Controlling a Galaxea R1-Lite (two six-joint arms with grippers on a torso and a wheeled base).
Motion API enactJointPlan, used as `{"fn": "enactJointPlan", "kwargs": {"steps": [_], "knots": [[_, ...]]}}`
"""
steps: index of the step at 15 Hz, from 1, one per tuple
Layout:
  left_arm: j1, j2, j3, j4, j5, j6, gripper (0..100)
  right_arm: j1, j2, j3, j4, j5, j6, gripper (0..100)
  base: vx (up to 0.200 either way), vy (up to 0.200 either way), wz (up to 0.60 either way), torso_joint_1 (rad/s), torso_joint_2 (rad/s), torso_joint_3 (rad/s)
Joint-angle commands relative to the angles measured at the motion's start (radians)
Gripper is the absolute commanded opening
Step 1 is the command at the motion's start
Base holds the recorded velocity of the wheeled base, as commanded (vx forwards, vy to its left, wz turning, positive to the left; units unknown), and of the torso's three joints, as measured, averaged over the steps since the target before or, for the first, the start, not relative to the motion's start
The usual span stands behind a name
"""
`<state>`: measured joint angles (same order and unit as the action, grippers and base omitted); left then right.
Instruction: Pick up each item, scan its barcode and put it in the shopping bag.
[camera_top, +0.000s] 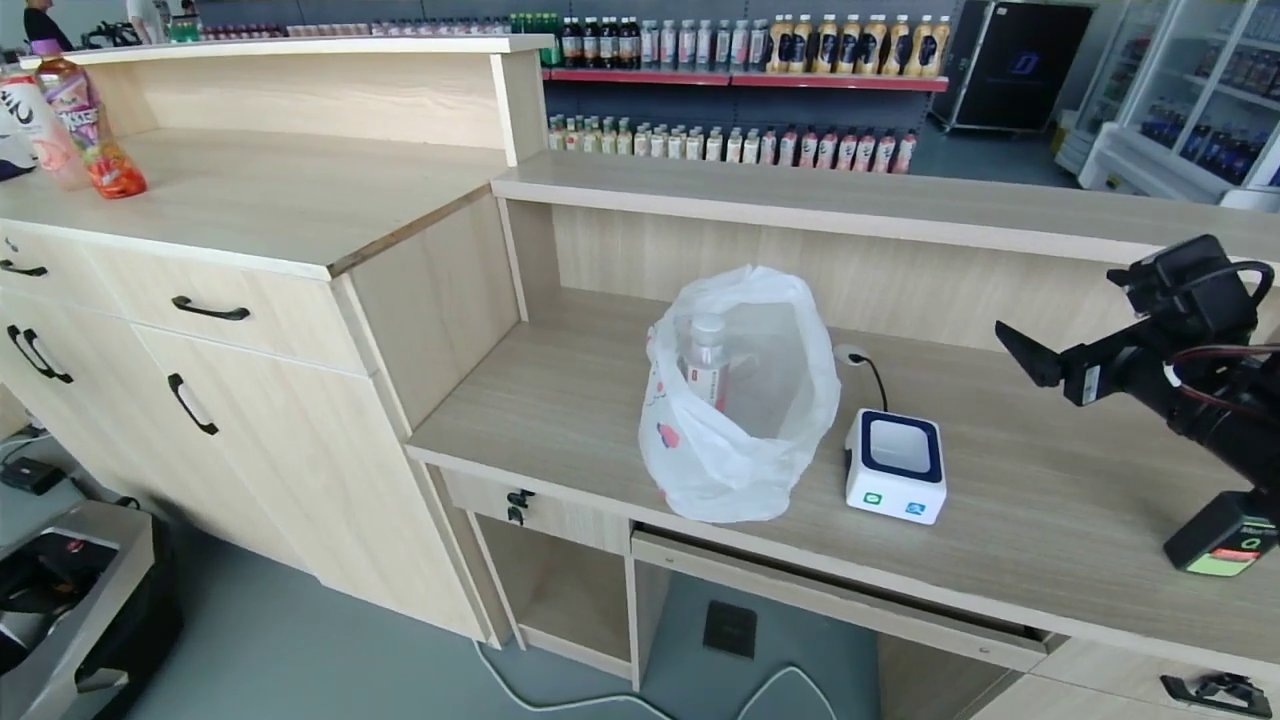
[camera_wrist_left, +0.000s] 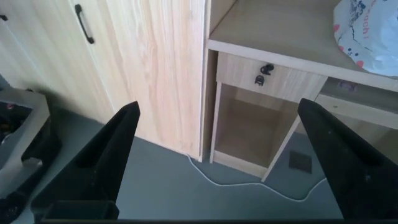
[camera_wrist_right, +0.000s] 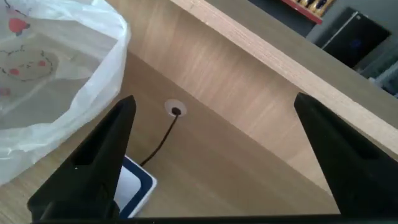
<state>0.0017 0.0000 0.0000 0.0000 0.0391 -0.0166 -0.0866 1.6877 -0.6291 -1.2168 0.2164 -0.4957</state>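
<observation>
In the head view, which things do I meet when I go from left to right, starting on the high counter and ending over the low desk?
Drink bottles on the high counter → shopping bag → scanner → right gripper.

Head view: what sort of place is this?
Most likely a convenience store checkout: shelves of bottled drinks along the back wall, a barcode scanner on the counter, and a shopping bag beside it with a bottle inside.
</observation>
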Motion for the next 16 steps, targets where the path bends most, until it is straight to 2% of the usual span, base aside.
{"fn": "enactJointPlan", "kwargs": {"steps": [1,2,4,5,7,8,10,12,14,16], "knots": [[0.000,0.000,0.000,0.000,0.001,0.000,100,-0.021,-0.049,-0.087,0.063,-0.046,-0.001,100,0.000,0.000,-0.60,-0.002,0.00,0.002],[0.000,0.000,0.000,0.000,0.001,0.000,100,-0.041,-0.074,-0.142,0.143,-0.097,0.014,100,0.000,0.000,0.00,0.000,0.00,0.000],[0.000,0.000,0.000,0.000,0.001,0.000,100,-0.091,-0.102,-0.179,0.238,-0.101,0.062,100,0.000,0.000,0.00,0.000,0.00,0.000],[0.000,0.000,0.000,0.000,0.001,0.000,100,-0.125,-0.132,-0.184,0.329,-0.140,0.118,100,0.000,0.000,0.00,0.000,0.00,0.000],[0.000,0.000,0.000,0.000,0.001,0.000,100,-0.137,-0.217,-0.199,0.559,-0.270,0.233,100,0.000,0.000,0.00,0.000,0.00,0.000],[0.000,0.000,0.000,0.000,0.001,0.000,100,-0.167,-0.272,-0.224,0.787,-0.354,0.299,100,0.000,0.000,0.00,0.000,0.00,0.000],[0.000,0.000,0.000,0.000,0.001,0.000,100,-0.229,-0.327,-0.201,0.985,-0.384,0.361,100,0.000,0.000,0.00,0.000,0.00,0.000],[0.000,0.000,0.000,-0.002,0.001,0.000,100,-0.288,-0.338,-0.127,0.991,-0.385,0.350,100,0.000,0.000,0.00,0.000,0.00,0.000],[0.000,0.000,0.000,0.000,0.001,0.000,100,-0.392,-0.327,-0.044,0.941,-0.381,0.263,100,0.000,0.000,0.00,0.000,0.00,0.000],[0.000,0.000,0.000,0.000,-0.001,0.000,100,-0.461,-0.270,-0.023,0.887,-0.350,0.207,100,0.000,0.000,0.00,0.000,0.00,0.000]]}}
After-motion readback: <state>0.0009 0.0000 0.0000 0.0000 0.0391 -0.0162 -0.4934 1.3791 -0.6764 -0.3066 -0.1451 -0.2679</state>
